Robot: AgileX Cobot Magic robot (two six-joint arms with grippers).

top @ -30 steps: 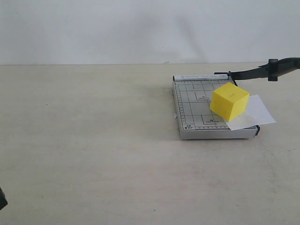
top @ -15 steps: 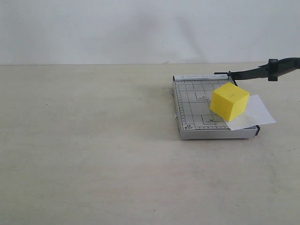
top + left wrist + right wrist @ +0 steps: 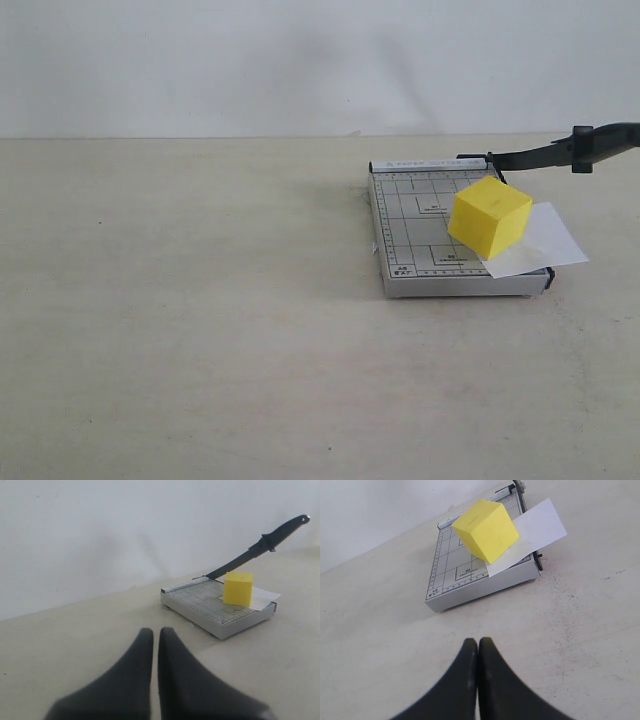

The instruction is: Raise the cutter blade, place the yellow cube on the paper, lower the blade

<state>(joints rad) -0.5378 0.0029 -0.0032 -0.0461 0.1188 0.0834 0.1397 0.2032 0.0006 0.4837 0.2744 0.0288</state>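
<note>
The yellow cube (image 3: pixel 489 215) stands on the white paper (image 3: pixel 540 240), which lies on the grey gridded trimmer board (image 3: pixel 420 235) and overhangs its right side. The cutter blade (image 3: pixel 560 152) is raised, its black handle up at the right edge. Neither arm shows in the exterior view. In the left wrist view the cube (image 3: pixel 237 588), paper (image 3: pixel 265 596) and raised blade (image 3: pixel 260 545) lie well beyond my left gripper (image 3: pixel 155 632), which is shut and empty. My right gripper (image 3: pixel 478 642) is shut and empty over bare table, short of the board (image 3: pixel 470 580), cube (image 3: pixel 487 530) and paper (image 3: pixel 540 527).
The trimmer sits on a wide beige table (image 3: pixel 200 300) that ends at a white wall (image 3: pixel 300 60) behind it.
A dark bit of the left arm at the lower left corner of the exterior view has left the frame. Cube, paper and blade have not moved.
</note>
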